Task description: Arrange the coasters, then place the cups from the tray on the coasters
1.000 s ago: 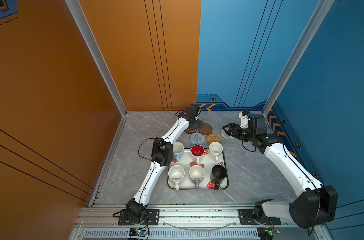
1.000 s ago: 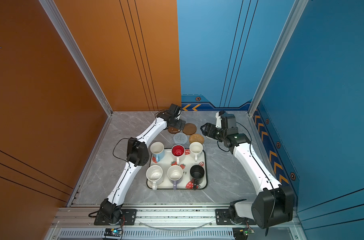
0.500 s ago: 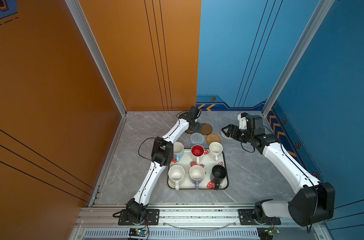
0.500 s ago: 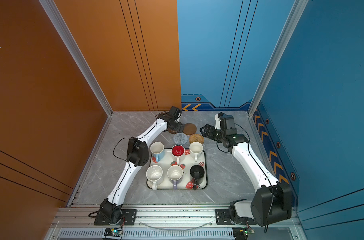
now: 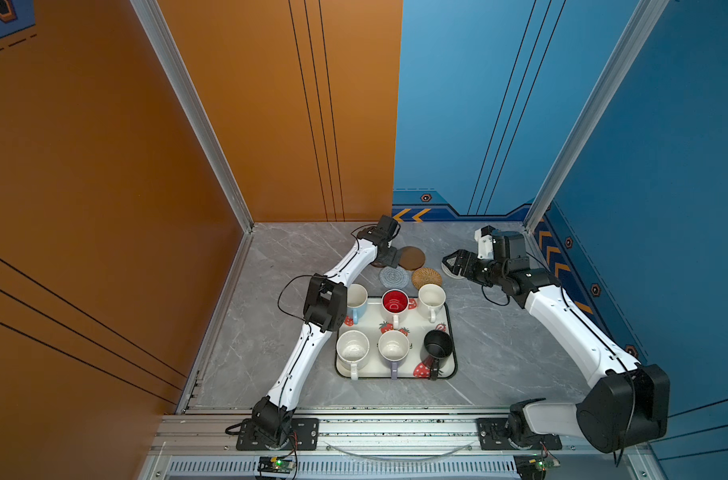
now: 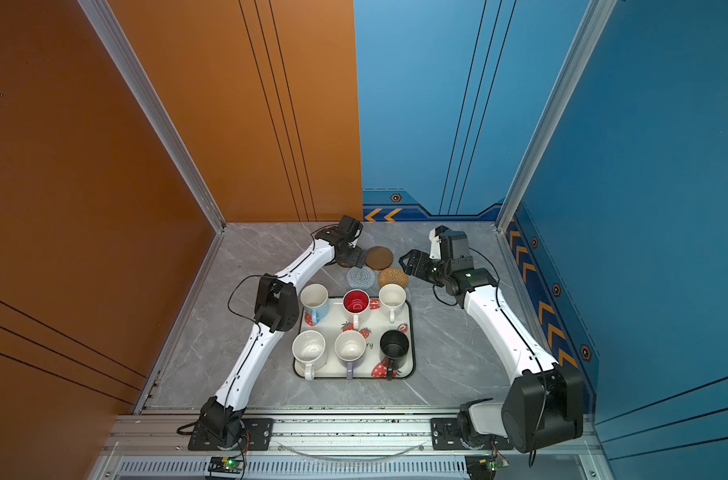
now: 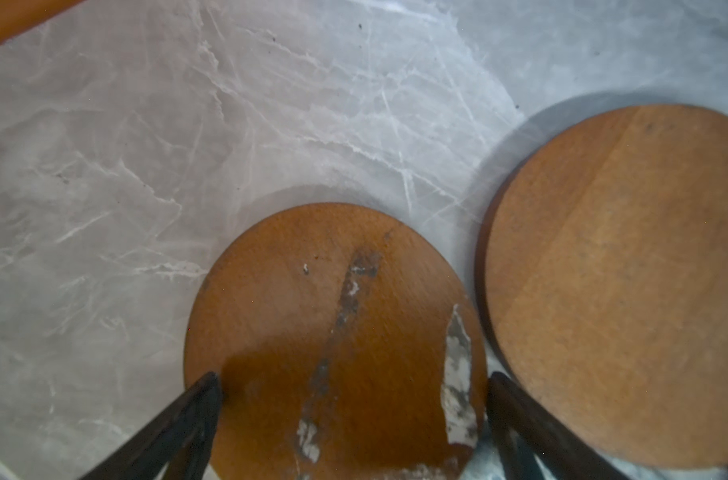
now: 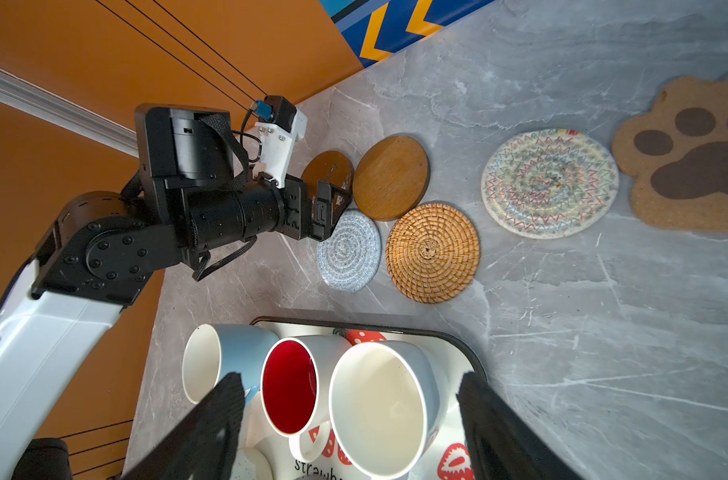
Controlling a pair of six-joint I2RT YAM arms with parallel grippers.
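Several coasters lie behind the tray [image 5: 395, 377]. They are a brown disc [image 5: 411, 257], a grey woven round [image 5: 394, 276], a rattan round [image 5: 426, 277], a multicoloured woven round [image 8: 549, 183] and a paw-shaped cork piece [image 8: 694, 158]. My left gripper [image 7: 351, 380] is open, its fingers straddling a second, scuffed brown disc [image 7: 333, 316] that lies flat on the table. My right gripper [image 5: 451, 266] hangs open and empty over the multicoloured woven round. On the tray stand several cups: light blue [image 5: 356, 299], red-inside [image 5: 395, 301], cream [image 5: 431, 297], speckled [image 5: 352, 349], lavender [image 5: 393, 347] and black [image 5: 437, 345].
The grey marble table [image 5: 511, 340] is boxed in by an orange wall [image 5: 104, 208] on the left and blue walls [image 5: 665, 208] at the back and right. The left arm's elbow [image 5: 324, 303] hangs close to the light blue cup.
The right gripper has barely moved. The left wrist has eased a little toward the tray over the scuffed disc. Coasters and cups lie as before.
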